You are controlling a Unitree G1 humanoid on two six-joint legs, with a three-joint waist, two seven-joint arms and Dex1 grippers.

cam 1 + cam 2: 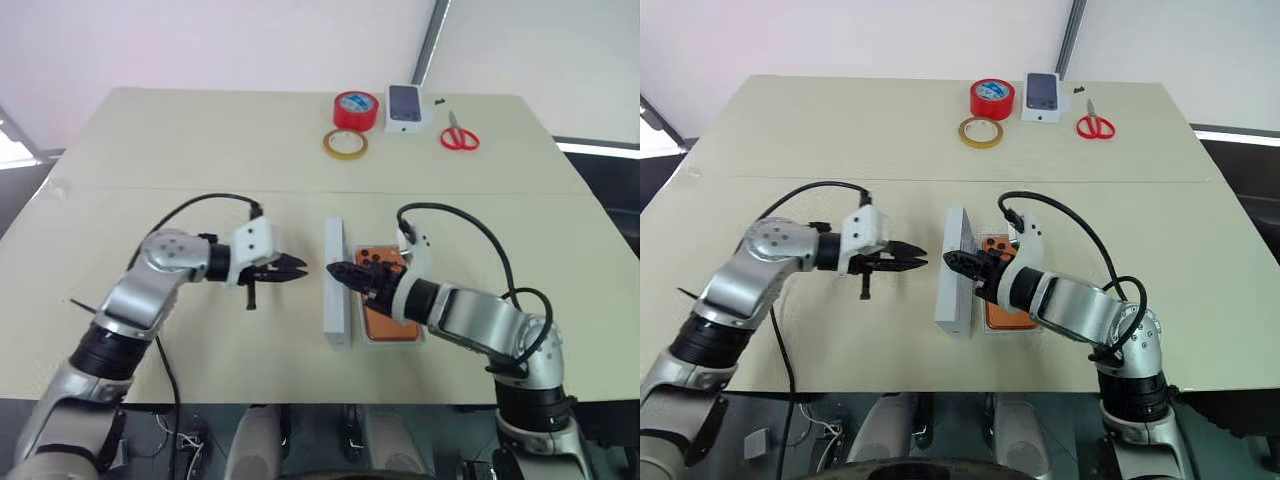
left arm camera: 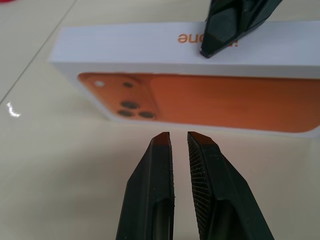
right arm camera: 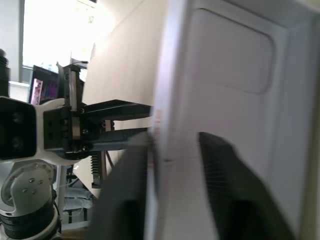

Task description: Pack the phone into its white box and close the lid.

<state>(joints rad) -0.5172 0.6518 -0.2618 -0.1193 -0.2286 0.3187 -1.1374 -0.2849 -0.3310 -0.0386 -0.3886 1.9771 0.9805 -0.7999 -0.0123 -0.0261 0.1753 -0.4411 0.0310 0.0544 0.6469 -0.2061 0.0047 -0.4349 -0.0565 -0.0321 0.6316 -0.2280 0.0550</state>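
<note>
The lid [image 1: 337, 290] stands on its long edge in the middle of the table, and its orange phone print [image 2: 200, 100] faces my left gripper. Just right of it the orange phone [image 1: 383, 324] lies in the white box [image 1: 392, 343], partly covered by my right arm. My right gripper [image 1: 336, 270] reaches over the box to the lid's upper edge. Its fingers [image 3: 220, 170] stand apart, one on each side of that edge. My left gripper [image 1: 302, 268] hovers a short way left of the lid and points at it. Its fingers [image 2: 155, 170] are nearly together with nothing between them.
At the far edge of the table are a red tape roll [image 1: 356, 108], a yellowish tape ring [image 1: 345, 143], a small white box picturing a dark phone [image 1: 406, 108] and red scissors [image 1: 459, 135]. Both arms reach in across the table's front edge.
</note>
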